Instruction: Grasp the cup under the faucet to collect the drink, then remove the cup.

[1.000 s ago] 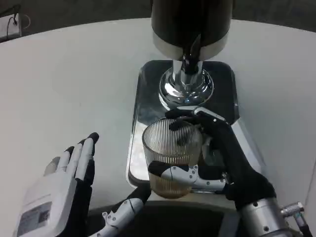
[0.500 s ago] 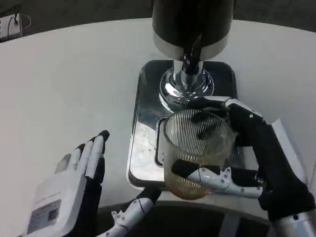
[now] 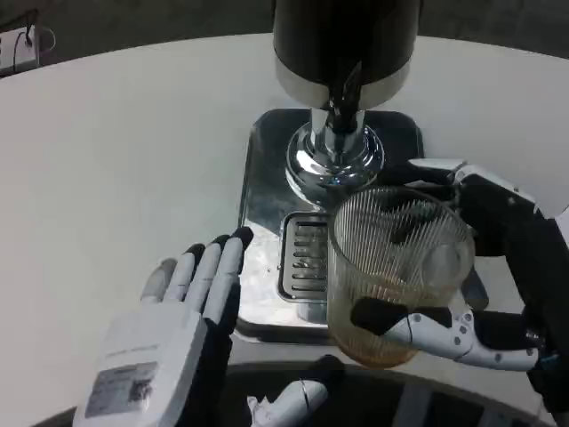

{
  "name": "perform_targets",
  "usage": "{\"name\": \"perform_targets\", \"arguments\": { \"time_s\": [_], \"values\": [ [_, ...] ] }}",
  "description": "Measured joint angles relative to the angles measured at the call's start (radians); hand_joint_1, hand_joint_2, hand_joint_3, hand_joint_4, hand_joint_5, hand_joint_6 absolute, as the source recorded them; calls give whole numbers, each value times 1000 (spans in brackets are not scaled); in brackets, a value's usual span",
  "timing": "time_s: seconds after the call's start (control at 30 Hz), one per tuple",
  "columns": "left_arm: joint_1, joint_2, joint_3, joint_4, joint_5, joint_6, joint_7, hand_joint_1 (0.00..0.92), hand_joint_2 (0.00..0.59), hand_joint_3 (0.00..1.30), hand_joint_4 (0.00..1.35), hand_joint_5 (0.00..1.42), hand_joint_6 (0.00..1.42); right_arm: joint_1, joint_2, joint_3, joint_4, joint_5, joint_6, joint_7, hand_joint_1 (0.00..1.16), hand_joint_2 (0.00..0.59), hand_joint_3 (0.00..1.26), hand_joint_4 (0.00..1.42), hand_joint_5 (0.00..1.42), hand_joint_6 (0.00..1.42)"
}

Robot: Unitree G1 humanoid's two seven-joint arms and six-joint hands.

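One second on, the right hand — fingers wrapped around the cup — has carried it toward four o'clock off the drip tray; removal nearly done. Left hand spread, empty.

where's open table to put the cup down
Bare white table lies left of the steel tray, beyond the left hand, and on the far right past the tray. It is crowded around the dispenser and the right hand holding the cup.

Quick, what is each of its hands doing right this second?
Left hand: open, fingers spread, holding nothing.
Right hand: gripping the ribbed glass cup, which has some amber drink in the bottom.
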Motion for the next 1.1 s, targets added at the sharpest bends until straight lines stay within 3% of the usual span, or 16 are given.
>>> {"name": "perform_targets", "arguments": {
  "time_s": [0.63, 0.8, 1.1],
  "values": [
    [37, 0, -44, -49, 75, -45, -32, 0, 139, 0, 0, 0, 0, 33, 1, -22, -117, 5, -30, 15, 1162, 128, 711, 936, 1123, 1424],
    [35, -15, -74, -67, 110, -60, -45, 0, 139, 0, 0, 0, 0, 48, -1, -40, -142, 30, -36, 26, 1162, 129, 702, 928, 1123, 1424],
    [28, -30, -77, -67, 114, -68, -56, 0, 139, 0, 0, 0, 0, 69, -5, -52, -147, 28, -63, 33, 1162, 129, 697, 925, 1111, 1424]
  ]
}}
